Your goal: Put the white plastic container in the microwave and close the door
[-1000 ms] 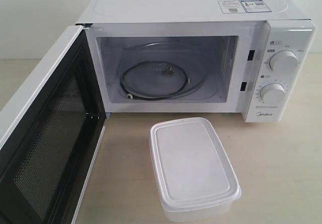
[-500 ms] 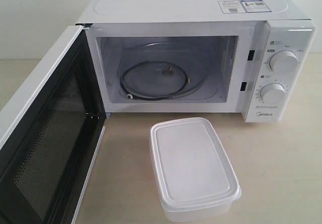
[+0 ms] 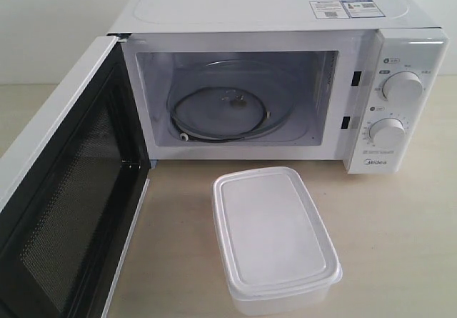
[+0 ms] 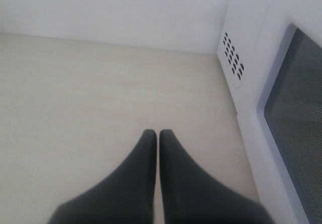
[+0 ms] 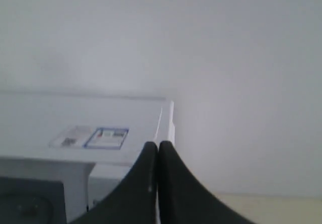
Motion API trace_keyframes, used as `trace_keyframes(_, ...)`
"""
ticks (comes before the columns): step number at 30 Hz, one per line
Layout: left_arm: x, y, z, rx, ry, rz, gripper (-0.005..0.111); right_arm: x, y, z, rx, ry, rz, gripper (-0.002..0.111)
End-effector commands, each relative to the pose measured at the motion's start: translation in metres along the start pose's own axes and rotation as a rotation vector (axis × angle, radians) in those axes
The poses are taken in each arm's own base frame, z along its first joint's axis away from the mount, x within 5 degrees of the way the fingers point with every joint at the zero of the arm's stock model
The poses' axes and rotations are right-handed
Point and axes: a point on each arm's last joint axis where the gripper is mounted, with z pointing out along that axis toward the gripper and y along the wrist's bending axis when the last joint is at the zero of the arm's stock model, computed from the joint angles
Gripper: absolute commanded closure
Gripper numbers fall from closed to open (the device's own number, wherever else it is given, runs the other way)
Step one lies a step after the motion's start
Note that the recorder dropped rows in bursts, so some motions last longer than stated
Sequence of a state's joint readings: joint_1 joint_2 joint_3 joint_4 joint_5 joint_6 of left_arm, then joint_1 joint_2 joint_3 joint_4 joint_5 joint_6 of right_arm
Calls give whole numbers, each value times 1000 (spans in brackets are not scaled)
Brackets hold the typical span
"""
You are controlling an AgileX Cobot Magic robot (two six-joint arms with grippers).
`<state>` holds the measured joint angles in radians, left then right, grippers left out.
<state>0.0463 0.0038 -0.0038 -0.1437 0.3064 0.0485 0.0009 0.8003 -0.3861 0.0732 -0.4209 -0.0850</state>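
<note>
Both pincers have their dark fingers pressed together with nothing between them. The left pincer [image 4: 158, 133] hangs over bare pale surface beside the door's outer face. The right pincer [image 5: 158, 144] sits high, level with the microwave's top and facing a plain wall.

In the exterior view the light wooden surface [image 3: 400, 232] carries everything. The microwave [image 3: 271, 3], boxy and white, fills the frame from 10 o'clock round to 3 o'clock, with its cavity open toward the camera. The door [image 3: 64, 189] is swung wide out to 8 o'clock, its dark mesh window on the inner face turned toward the cavity. The left wrist view shows the same window from outside, next to a patch of small vent holes [image 4: 232, 55] in the white side wall.

The white plastic container [image 3: 271, 232] stands on the surface at 6 o'clock from the cavity mouth, outside the microwave and near its front edge but apart from it. Its flat rimmed lid is on, and its long side runs toward the camera.

Inside the cavity the glass turntable [image 3: 225, 111] lies flat on its ring, with nothing on it. On the control panel at 3 o'clock are two round white dials, the upper dial [image 3: 402, 87] directly at 12 o'clock from the lower dial [image 3: 388, 132]. Small stickers [image 3: 343, 8] lie on the top at about 1 o'clock; their print is too small to read.
</note>
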Motion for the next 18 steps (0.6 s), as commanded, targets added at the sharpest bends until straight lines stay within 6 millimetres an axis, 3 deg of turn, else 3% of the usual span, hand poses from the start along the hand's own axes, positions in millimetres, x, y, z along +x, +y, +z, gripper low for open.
trace_keyframes(1, 1, 0, 0, -2, 0, -2, 102, 44, 2, 10, -8, 67, 66, 109)
trace_keyframes(6, 1, 0, 0, -2, 0, -2, 102, 92, 13, -5, -128, 97, 27, 109)
trace_keyframes(9, 1, 0, 0, -2, 0, -2, 102, 110, 21, -12, -219, 141, -22, 109)
trace_keyframes(18, 1, 0, 0, -2, 0, -2, 102, 148, 26, 0, -285, 320, -88, 109)
